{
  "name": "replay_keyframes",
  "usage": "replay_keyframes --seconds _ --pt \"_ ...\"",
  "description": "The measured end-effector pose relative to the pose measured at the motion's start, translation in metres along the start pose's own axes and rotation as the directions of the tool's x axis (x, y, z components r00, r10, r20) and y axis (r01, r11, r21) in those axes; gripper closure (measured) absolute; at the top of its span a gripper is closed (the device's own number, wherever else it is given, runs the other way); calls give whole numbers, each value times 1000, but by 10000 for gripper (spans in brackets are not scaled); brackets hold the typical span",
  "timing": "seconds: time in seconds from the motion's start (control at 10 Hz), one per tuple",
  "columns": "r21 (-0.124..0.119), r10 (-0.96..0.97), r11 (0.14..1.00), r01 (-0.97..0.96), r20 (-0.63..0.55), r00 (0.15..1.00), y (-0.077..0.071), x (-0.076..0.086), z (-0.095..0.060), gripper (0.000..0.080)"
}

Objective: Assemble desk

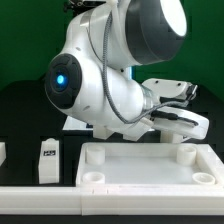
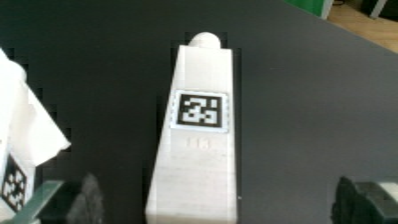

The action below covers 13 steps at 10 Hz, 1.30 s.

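In the wrist view a white desk leg (image 2: 199,130) lies flat on the black table, with a square tag on its upper face and a rounded peg at its far end. My gripper (image 2: 217,205) is open, with its dark fingertips (image 2: 71,200) on either side of the leg's near end, apart from it. Another white tagged part (image 2: 25,135) lies beside the leg. In the exterior view the desk slab (image 1: 140,160) with round corner sockets lies at the front. A tagged leg (image 1: 47,160) lies to the slab's left in that view. The hand (image 1: 172,108) is low behind the slab, with its fingertips hidden.
A long white border rail (image 1: 60,196) runs along the front edge in the exterior view. Another white part (image 1: 2,152) shows at that view's left edge. The arm's bulky body (image 1: 90,80) fills the middle.
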<state>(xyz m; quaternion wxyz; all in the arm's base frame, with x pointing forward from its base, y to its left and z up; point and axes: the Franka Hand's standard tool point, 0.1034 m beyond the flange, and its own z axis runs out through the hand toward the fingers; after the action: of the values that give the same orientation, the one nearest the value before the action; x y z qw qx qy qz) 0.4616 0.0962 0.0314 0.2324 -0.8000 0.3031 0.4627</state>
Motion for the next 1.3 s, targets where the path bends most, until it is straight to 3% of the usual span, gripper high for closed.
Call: replay_keyframes --seconds 0.1,0.3,0.5,0.6,0.7,0.9,1.0,1.1,1.3 --pt "1 13 1000 -13 -4 1000 0 2 3 150" --pt "-13 59 998 -59 -3 998 2 4 26 150" --pt "-16 60 998 -60 5 998 2 6 29 150" --pt "-16 61 998 -60 6 998 2 6 29 277" --pt "-16 61 998 -61 6 998 2 6 29 277" --pt "-16 60 998 -60 5 998 2 6 29 518" --pt "-10 53 999 -53 -8 999 -1 3 22 518" --pt "-3 37 999 -37 1 999 -2 -9 6 517" --pt "7 -37 999 38 -106 994 -20 -34 -40 517"
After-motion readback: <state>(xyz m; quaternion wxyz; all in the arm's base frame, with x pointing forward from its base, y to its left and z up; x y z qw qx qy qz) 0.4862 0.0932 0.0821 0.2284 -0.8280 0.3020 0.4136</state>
